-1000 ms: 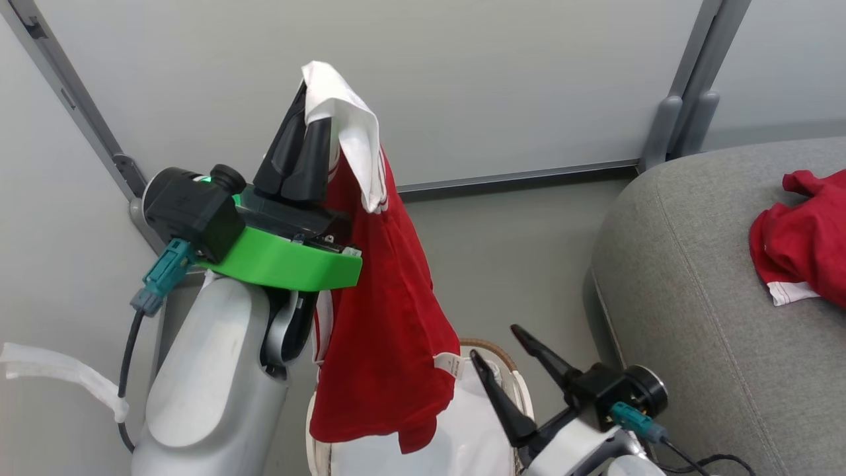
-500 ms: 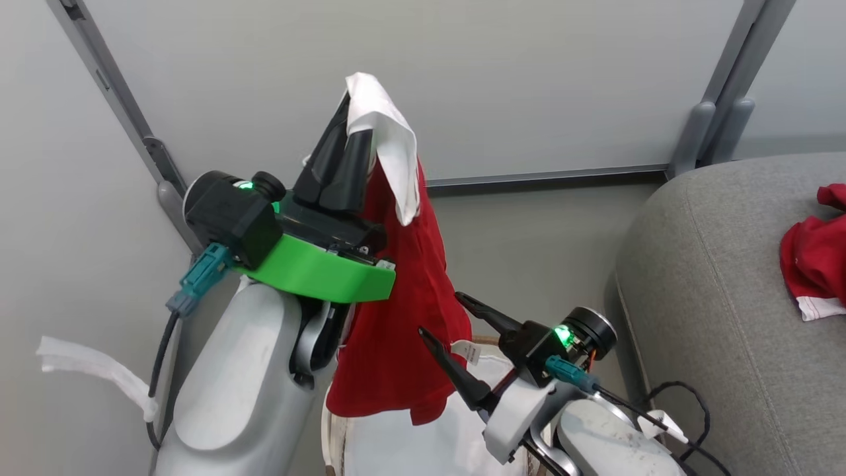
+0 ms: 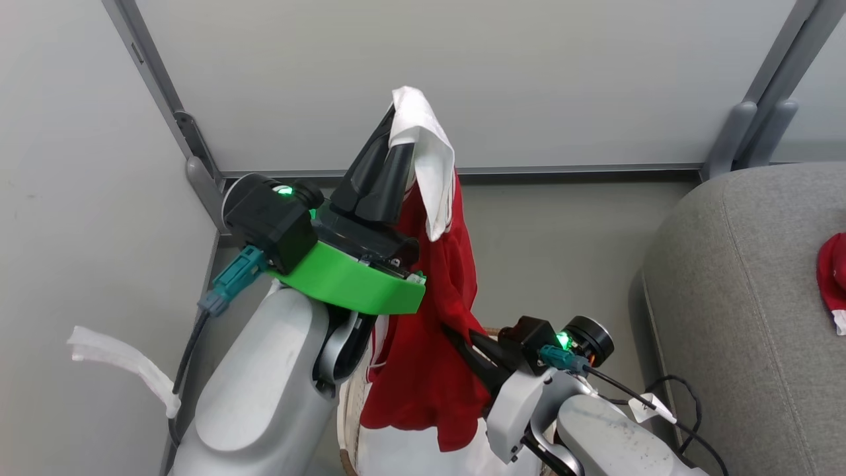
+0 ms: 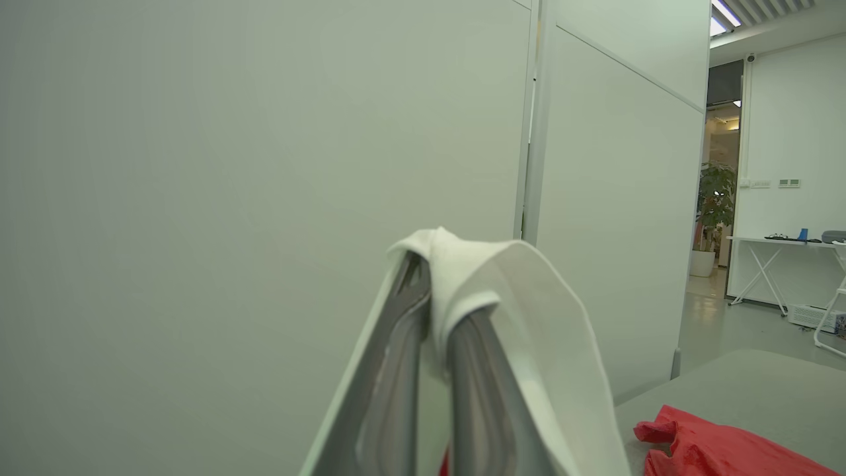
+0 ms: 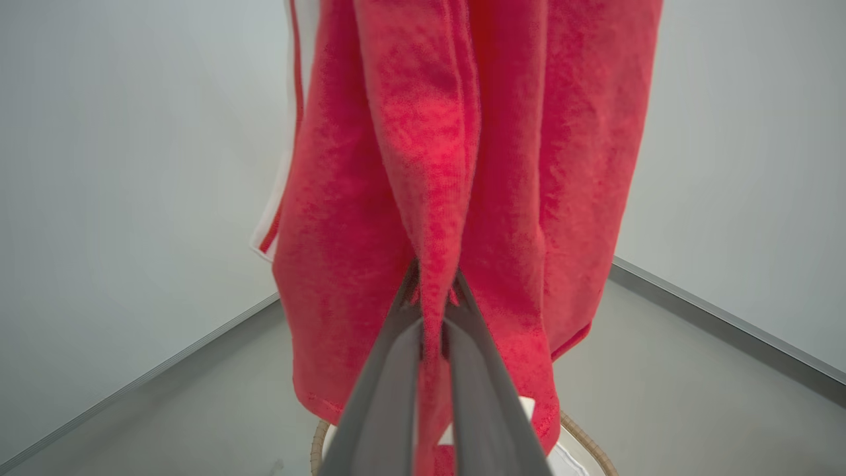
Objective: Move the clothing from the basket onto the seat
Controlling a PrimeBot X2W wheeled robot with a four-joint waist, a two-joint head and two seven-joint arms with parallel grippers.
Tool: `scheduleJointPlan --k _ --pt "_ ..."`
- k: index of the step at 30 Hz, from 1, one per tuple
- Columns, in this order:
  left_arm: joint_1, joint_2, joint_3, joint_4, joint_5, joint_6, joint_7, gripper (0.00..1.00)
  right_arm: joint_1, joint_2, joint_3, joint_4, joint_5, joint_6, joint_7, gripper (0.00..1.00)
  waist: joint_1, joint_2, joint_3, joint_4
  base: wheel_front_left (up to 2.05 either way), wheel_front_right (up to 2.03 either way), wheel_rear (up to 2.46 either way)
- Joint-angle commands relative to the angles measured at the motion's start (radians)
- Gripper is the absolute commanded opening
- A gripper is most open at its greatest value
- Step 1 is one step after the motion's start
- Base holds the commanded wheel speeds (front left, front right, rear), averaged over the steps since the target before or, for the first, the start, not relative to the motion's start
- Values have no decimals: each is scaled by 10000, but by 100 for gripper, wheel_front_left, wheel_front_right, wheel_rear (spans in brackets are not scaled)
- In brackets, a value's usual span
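My left gripper [image 3: 398,119] is raised high and shut on the white trim [image 4: 462,264] of a red jersey [image 3: 426,357], which hangs down over the basket [image 3: 345,423]. My right gripper [image 3: 457,332] is lower and shut on a fold of the same jersey [image 5: 462,165]; in the right wrist view its fingertips [image 5: 433,294] pinch the red fabric. The basket's woven rim [image 5: 585,439] shows below. A second red garment [image 3: 834,277] lies on the grey seat [image 3: 740,297] at the right, also visible as the red garment [image 4: 714,449] in the left wrist view.
Pale partition walls with grey posts [image 3: 198,172] close in behind and to the left. A white strip [image 3: 119,360] hangs off the left arm's cable. A black cable [image 3: 681,410] loops beside my right arm. Grey floor [image 3: 562,251] lies between basket and seat.
The head camera has swung, shifting the scene rightward. My right gripper moved in from beside the basket, open, and has shut on the hanging jersey. The left gripper keeps its hold.
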Motion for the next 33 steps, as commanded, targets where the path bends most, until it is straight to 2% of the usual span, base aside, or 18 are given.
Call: scheduleJointPlan --k 1,11,12,13,14,21,33 --pt "-119 6 68 34 -33 -32 1 0 -150 -40 -6 54 55 -14 -4 0 0 0 65 10 0 0 0" --pt "91 4 253 68 143 -32 1 0 102 -40 -279 -277 108 -14 -4 0 0 0 135 -259 0 0 0" --pt "119 4 332 54 116 -32 1 8 147 -40 -353 -348 89 -14 -4 0 0 0 138 -292 0 0 0" --pt "152 8 375 36 29 -32 1 44 185 -41 -421 -430 90 -14 -4 0 0 0 135 -323 0 0 0" --pt "199 8 406 56 -1 -32 1 100 265 -35 -507 -580 128 -14 -4 0 0 0 124 -363 0 0 0" --pt "583 9 771 678 196 -32 4 100 849 -38 -859 -1368 126 -14 -4 0 0 0 -122 -1120 0 0 0" --pt "1438 213 1480 1092 573 -32 4 100 1541 -42 -1075 -2545 22 -14 -4 0 0 0 45 -3786 0 0 0"
